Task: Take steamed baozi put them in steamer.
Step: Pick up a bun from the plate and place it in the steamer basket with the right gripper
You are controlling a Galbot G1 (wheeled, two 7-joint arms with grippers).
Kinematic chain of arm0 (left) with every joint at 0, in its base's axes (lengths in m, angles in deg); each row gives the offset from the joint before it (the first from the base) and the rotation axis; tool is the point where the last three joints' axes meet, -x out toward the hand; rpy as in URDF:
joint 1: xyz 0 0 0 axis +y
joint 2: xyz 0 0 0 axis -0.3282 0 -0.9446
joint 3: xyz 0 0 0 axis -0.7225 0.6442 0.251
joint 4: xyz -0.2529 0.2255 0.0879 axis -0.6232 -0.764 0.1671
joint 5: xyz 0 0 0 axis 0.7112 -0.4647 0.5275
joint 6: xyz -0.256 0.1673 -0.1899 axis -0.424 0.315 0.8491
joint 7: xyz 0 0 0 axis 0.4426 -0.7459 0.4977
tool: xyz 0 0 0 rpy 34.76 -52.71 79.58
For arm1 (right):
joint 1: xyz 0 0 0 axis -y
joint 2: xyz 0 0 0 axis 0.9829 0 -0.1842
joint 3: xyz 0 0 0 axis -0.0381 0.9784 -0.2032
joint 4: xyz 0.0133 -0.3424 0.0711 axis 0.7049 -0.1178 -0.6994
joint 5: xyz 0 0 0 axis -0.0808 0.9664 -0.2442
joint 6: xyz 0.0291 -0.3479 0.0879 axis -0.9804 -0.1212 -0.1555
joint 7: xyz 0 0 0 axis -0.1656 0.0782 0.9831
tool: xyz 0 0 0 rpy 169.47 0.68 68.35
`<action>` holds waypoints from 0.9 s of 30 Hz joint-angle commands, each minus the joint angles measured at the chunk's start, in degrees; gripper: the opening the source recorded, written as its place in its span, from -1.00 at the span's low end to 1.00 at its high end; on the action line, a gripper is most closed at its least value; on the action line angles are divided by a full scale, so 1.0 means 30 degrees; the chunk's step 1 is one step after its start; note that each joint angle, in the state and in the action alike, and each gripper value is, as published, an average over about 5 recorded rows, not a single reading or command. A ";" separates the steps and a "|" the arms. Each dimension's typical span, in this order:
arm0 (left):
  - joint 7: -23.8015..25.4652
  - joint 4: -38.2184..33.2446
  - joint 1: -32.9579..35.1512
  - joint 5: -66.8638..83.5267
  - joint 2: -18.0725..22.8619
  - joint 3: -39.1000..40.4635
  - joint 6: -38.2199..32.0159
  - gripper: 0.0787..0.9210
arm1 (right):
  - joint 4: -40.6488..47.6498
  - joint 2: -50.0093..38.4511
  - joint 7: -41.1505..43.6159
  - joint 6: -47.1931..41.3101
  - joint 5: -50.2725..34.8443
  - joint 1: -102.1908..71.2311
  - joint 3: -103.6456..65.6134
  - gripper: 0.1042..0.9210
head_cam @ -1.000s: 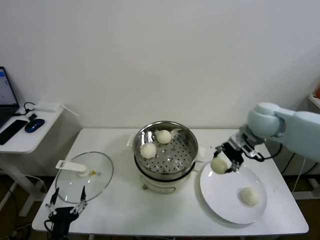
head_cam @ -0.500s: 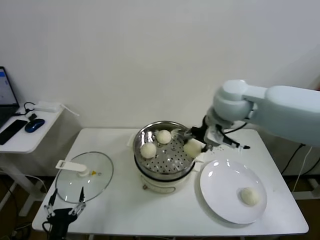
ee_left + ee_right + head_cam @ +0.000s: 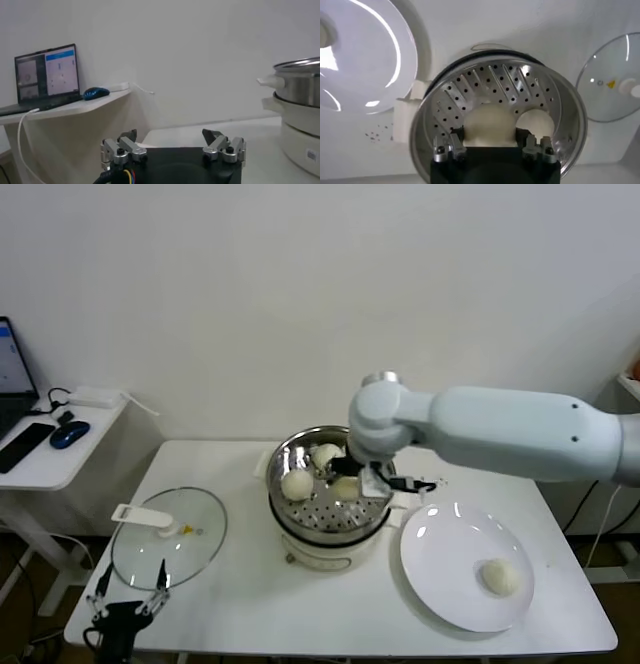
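Note:
My right gripper point(image 3: 350, 481) hangs over the steamer point(image 3: 372, 506), shut on a round off-white baozi point(image 3: 344, 487). In the right wrist view that baozi point(image 3: 490, 122) sits between the dark fingers of the right gripper point(image 3: 490, 134), over the perforated floor of the steamer point(image 3: 470, 95). Two more baozi lie in the pot, one at the left point(image 3: 296, 484) and one at the back point(image 3: 325, 456). Another baozi point(image 3: 500, 576) rests on the white plate point(image 3: 440, 569). My left gripper point(image 3: 130, 596) is parked low beyond the table's front left corner, open and empty.
The glass lid point(image 3: 168, 536) with its white handle lies on the table left of the steamer. A side desk point(image 3: 40, 459) at the far left carries a mouse, a phone and a laptop. The left wrist view shows the steamer's side point(image 3: 300, 85) and the open left gripper point(image 3: 170, 137).
My right arm swung left from above the plate to over the steamer, carrying the baozi. The left arm stayed still.

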 commanded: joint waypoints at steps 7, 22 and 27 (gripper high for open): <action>-0.0010 0.0199 0.0130 0.0036 -0.0054 0.0064 -0.0100 0.77 | 0.0542 0.1691 0.0138 0.0650 0.2313 -0.2435 -0.0321 0.38; -0.0002 0.0339 -0.0117 -0.0052 -0.0012 0.0109 -0.0034 0.77 | 0.0602 0.1670 0.0230 0.0613 0.2182 -0.2705 -0.0262 0.41; -0.0004 0.0377 -0.0147 -0.0058 -0.0001 0.0112 -0.0024 0.77 | 0.0638 0.1666 0.0246 0.0615 0.2179 -0.2798 -0.0280 0.42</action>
